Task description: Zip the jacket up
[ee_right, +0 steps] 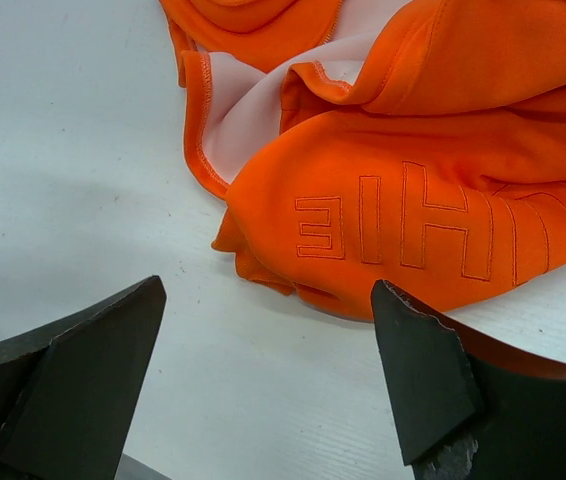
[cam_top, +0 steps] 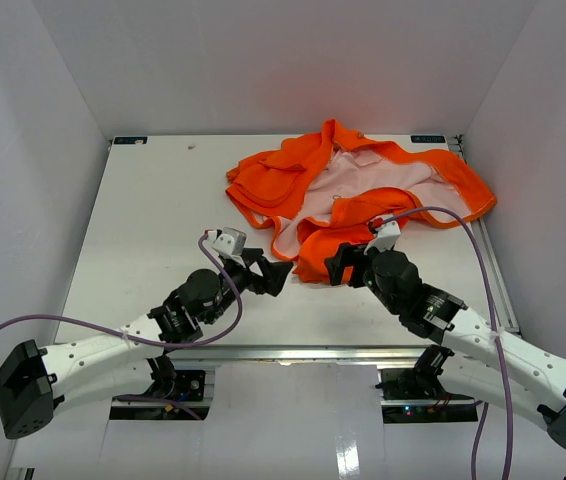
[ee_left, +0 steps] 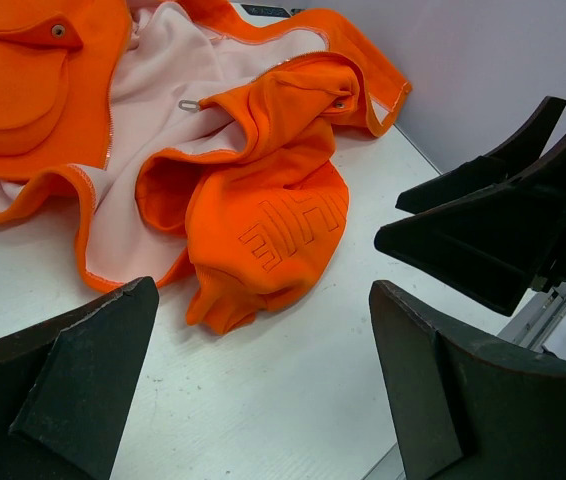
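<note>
Left gripper (cam_top: 275, 275) and right gripper (cam_top: 337, 268) hover over the desk (cam_top: 143, 220) inward of its near edge. Both are released, jaws spread wide, holding nothing. Just beyond them, the orange jacket (cam_top: 363, 185) lies unzipped, pink lining exposed, spreading toward the far right corner.

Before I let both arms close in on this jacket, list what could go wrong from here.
The jacket lies open and crumpled, its embossed panel folded over; a pinch there may catch several layers, not a zipper edge.
The left end effector and right end effector, both open, sit close at that fold and could collide.
The zipper pull lies farther in on the pink lining, likely hard to reach.
</note>
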{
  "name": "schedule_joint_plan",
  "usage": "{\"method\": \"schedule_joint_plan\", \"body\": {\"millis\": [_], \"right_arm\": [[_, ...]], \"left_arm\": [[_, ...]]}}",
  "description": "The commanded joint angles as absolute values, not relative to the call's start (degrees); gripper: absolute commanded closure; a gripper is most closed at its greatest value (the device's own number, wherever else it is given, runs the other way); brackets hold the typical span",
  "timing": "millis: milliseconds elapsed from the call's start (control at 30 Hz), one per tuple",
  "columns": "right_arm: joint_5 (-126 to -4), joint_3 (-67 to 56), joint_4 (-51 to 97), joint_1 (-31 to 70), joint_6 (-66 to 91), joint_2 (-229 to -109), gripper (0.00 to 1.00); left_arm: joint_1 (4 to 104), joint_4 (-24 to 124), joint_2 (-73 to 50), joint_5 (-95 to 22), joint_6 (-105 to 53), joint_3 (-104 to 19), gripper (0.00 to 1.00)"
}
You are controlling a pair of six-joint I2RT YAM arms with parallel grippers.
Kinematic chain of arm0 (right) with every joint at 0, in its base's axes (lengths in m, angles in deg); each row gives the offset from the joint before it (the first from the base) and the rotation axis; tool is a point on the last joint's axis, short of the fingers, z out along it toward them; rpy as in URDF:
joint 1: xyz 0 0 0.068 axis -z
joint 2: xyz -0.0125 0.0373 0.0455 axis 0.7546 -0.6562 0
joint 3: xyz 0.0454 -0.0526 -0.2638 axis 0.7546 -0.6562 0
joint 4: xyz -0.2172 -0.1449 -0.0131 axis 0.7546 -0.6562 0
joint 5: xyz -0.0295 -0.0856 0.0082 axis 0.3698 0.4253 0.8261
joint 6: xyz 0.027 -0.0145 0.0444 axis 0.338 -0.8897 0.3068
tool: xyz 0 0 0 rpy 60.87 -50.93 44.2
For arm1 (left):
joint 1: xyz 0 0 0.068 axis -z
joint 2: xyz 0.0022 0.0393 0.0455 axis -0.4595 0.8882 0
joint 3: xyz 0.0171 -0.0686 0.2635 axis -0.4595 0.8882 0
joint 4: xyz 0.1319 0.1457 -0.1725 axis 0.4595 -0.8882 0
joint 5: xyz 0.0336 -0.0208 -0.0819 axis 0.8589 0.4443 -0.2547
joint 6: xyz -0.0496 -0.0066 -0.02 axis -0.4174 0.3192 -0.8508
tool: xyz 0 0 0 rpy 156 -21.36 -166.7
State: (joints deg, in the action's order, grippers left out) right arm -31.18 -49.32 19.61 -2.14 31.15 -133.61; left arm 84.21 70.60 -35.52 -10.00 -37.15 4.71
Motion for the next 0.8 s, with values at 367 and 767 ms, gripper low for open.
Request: {"method": "schedule_joint_plan", "body": {"millis": [367, 767], "right_arm": [[-30.0, -45.1, 20.5, -2.4, 39.4, -134.6, 0.09], [-18.9, -32.3, 20.6, 3.0, 47.1, -158.1, 0.01]], "left_arm": [[84.5, 72.5, -34.0, -3.0, -35.5, 5.6, 0.03], [84.5, 71.9, -38.0, 6.3, -37.8, 7.8, 0.04]]}}
